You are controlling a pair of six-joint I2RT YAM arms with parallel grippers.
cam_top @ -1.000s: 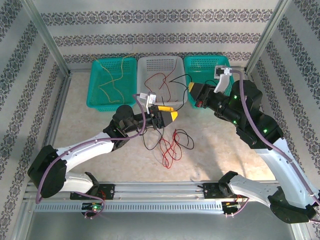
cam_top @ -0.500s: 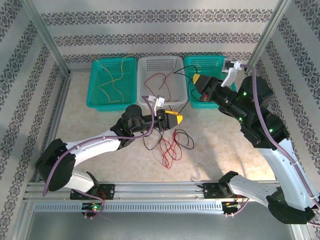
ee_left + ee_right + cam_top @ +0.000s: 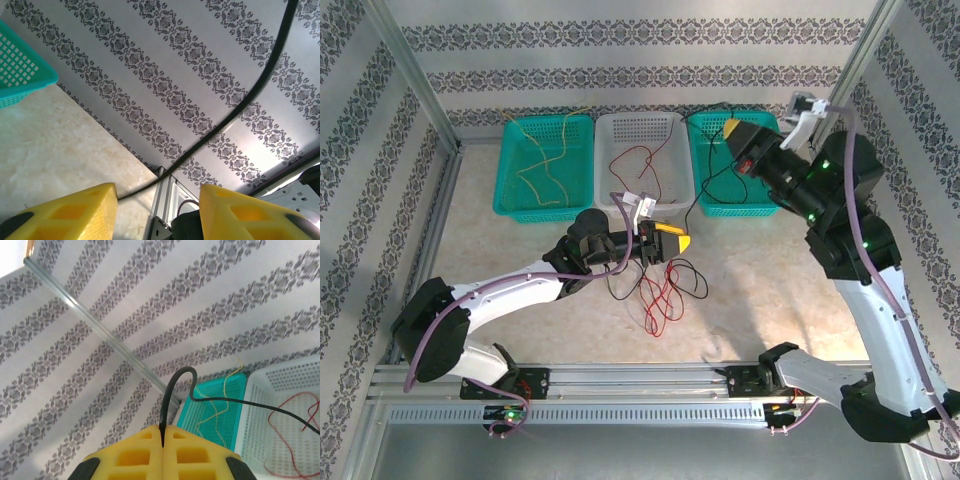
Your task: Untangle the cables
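1. The left arm stretches across the table [image 3: 490,240], reaching from the near-left corner toward the middle. Its left claw [image 3: 672,243] points rightward, well above the surface.
2. The left claw's yellow fingers [image 3: 75,210] stand partly apart with a clear gap and hold nothing. In the left wrist view the black cable [image 3: 164,405] crosses that gap. I cannot tell whether it touches a finger.
3. The right arm is reared up high, and its right claw [image 3: 733,128] hangs over the right teal basket [image 3: 740,205], aimed back and left. Its fingers are pressed flat together on the black cable, which leaves their seam, arches over and trails away.
4. From the right claw the black cable slopes down past the left claw's tip. It ends in the pile of red and black cables [image 3: 660,290] on the table, just on the near side of the left claw.
5. Right behind the left claw sits the white basket [image 3: 640,130] with a red cable [image 3: 645,160] in it. Further to the claw's left is the left teal basket [image 3: 535,210], which holds a yellow cable [image 3: 542,165].
6. The three baskets stand in a row along the patterned back wall. A metal upright [image 3: 855,70] rises to the right of the right claw.
7. There is bare table to the right of the left claw and the pile. The near rail [image 3: 640,385] bounds the space in front of the pile.
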